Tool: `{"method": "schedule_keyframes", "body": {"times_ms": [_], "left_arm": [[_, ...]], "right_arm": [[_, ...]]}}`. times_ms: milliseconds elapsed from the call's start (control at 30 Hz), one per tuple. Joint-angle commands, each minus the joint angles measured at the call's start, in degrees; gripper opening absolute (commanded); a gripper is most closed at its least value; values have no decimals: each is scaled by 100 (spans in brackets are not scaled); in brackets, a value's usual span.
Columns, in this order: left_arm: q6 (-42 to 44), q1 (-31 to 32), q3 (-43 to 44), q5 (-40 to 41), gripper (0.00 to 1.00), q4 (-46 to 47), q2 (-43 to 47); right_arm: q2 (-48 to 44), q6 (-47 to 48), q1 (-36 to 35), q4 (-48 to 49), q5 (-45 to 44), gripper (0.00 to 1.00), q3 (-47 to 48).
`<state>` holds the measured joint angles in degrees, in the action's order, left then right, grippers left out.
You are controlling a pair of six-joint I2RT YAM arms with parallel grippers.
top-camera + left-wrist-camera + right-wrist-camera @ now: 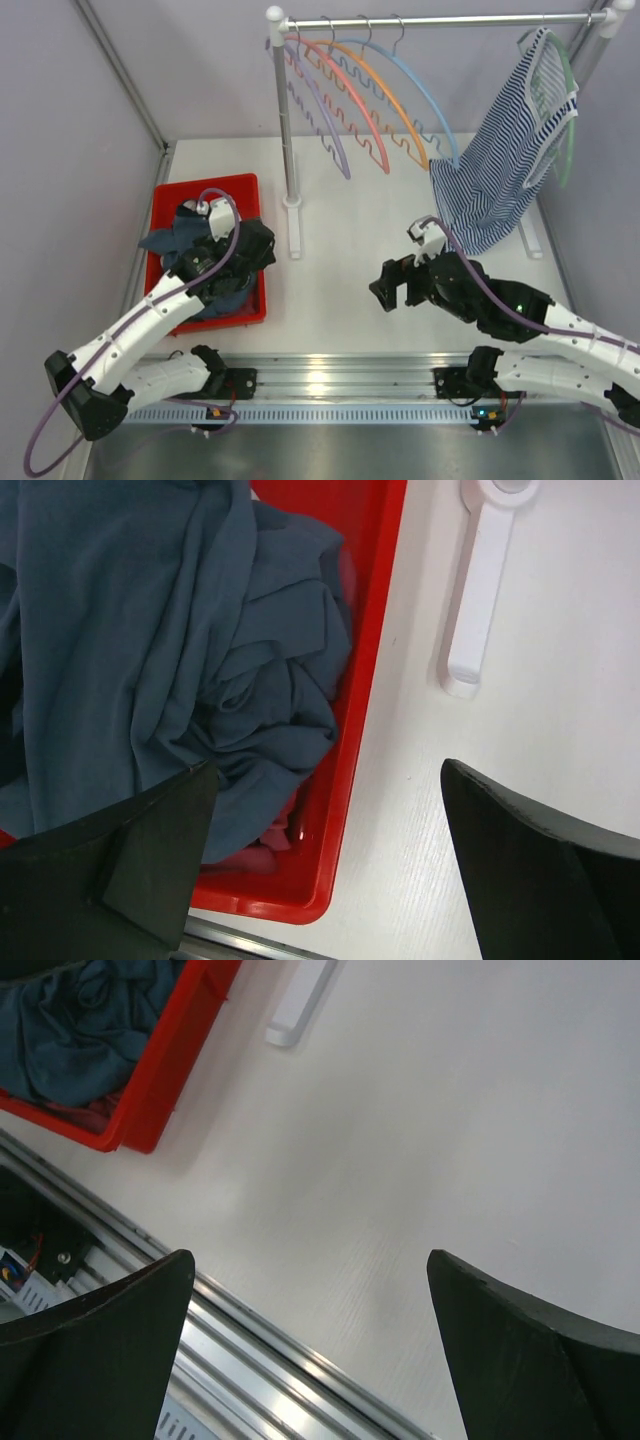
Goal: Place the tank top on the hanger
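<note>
Tank top (150, 650) first: dark slate-blue, crumpled in a heap inside the red bin (205, 184) at the left edge of the surface (340, 290). Left pincer (325, 780) hangs right over that bin's right wall, jaws spread wide, one finger above the cloth and the other above bare surface, gripping nothing. Hanger (438, 108), the light-blue one, hangs by its hook on the rail (470, 18) along the far edge, rightmost in a fanned row of coloured hangers (343, 168). Farther right, a striped top (500, 170) drapes from a green hanger (568, 130). Right pincer (310, 1260) hovers above bare surface towards the near edge, jaws wide apart, empty.
</note>
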<state>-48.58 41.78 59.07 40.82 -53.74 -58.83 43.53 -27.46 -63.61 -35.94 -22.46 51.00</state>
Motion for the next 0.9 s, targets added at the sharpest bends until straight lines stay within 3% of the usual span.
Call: {"method": "schedule_keyframes", "body": {"times_ms": [0,200,700,867], "left_arm": [[-556,-195,-141,164,97,-383,187],[-890,-697,-677,-232,92,-339,170],[-1329,-1146,-1485,628,94,38,21],[-1304,-1163,-1661,638,78,267,-85]], "right_arm": [[24,127,-55,228,444,100,-29],[95,75,-54,272,505,100,-161],[305,66,-54,588,690,100,-442],[393,57,-55,650,673,100,-512]]}}
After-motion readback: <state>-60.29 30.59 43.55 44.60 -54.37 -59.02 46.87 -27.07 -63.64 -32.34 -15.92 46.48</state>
